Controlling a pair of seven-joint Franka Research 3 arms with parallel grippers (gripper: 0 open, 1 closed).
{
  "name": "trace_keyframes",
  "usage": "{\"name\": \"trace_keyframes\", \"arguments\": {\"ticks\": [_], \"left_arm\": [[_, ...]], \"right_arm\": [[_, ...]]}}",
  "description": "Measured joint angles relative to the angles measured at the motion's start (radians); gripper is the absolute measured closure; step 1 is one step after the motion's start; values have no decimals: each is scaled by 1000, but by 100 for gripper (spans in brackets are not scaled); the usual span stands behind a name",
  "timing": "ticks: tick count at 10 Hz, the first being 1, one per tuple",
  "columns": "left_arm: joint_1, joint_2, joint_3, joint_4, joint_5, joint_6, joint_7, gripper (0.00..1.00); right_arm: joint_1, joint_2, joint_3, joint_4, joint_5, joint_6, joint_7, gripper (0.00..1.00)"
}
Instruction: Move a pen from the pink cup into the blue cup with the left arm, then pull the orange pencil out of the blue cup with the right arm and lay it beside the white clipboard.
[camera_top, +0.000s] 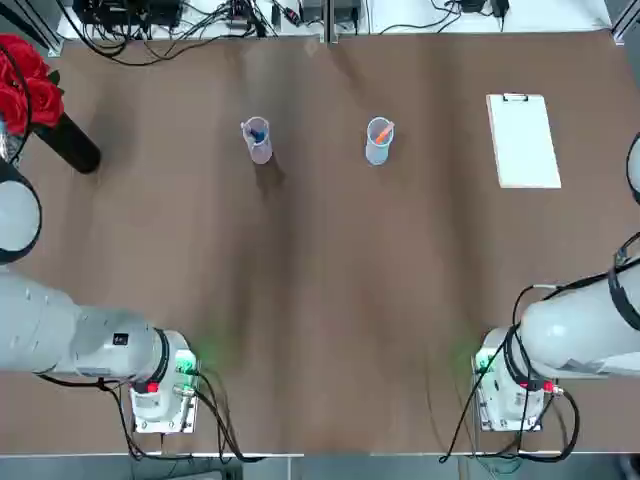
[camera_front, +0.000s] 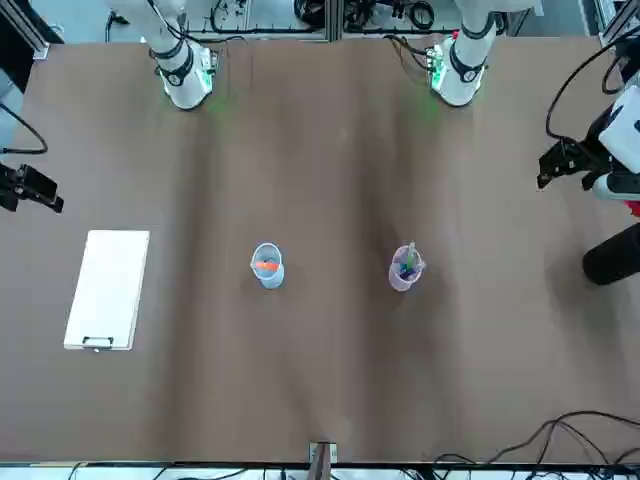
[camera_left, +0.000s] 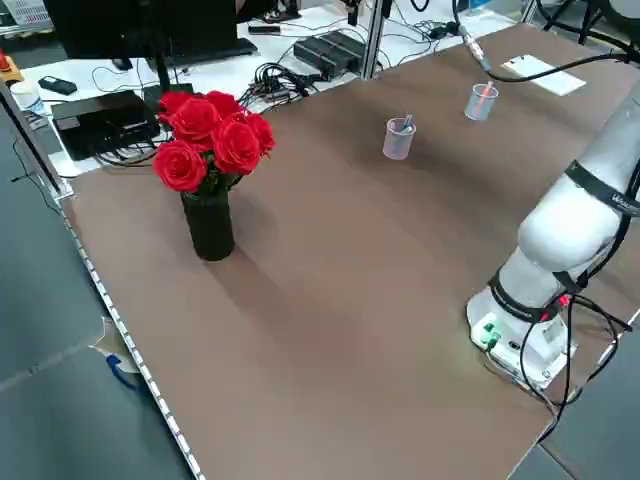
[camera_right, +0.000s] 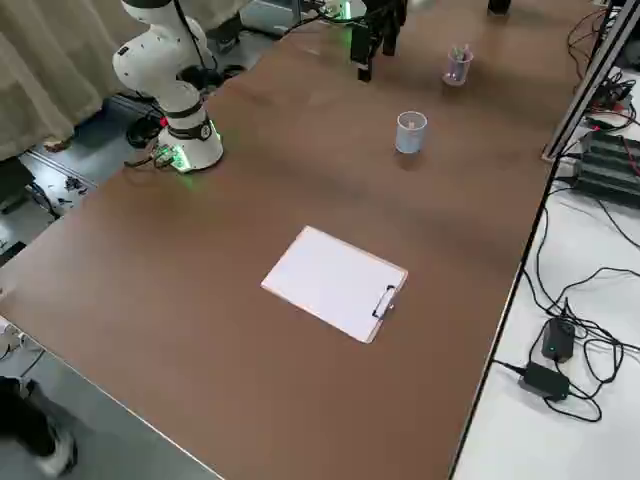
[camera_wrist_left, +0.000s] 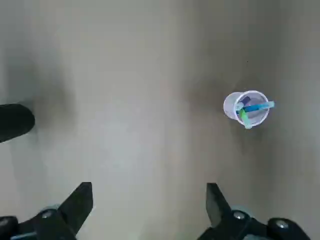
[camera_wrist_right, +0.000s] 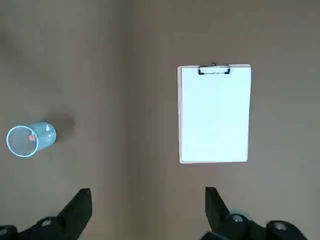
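The left pincer (camera_wrist_left: 149, 200) hangs open over the table, nearer the pink cup (camera_wrist_left: 246, 108), which stands towards the robot's left; the right pincer (camera_wrist_right: 148, 202) gapes too, parked near the clipboard (camera_wrist_right: 215, 115).

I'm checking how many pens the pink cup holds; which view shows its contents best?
The left wrist view: the pink cup opens toward it, showing green, blue and purple pens. Top, front, both side views show it smaller, pens overlapping; the right wrist view lacks it.
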Motion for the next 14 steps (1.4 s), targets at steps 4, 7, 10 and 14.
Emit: {"name": "trace_keyframes", "arguments": {"ticks": [4, 7, 10, 14], "left_arm": [[2, 1, 1, 4, 0, 1, 0, 0], [-36, 48, -19, 3, -3, 40, -44, 0], [-117, 153, -77, 4, -2, 110, -193, 0], [-225, 270, -82, 6, 30, 223, -324, 0]], "right_arm": [[0, 0, 1, 0, 0, 5, 0, 0], [0, 0, 0, 0, 0, 5, 0, 0], [0, 0, -1, -1, 0, 4, 0, 0], [0, 0, -3, -2, 0, 4, 0, 0]]}}
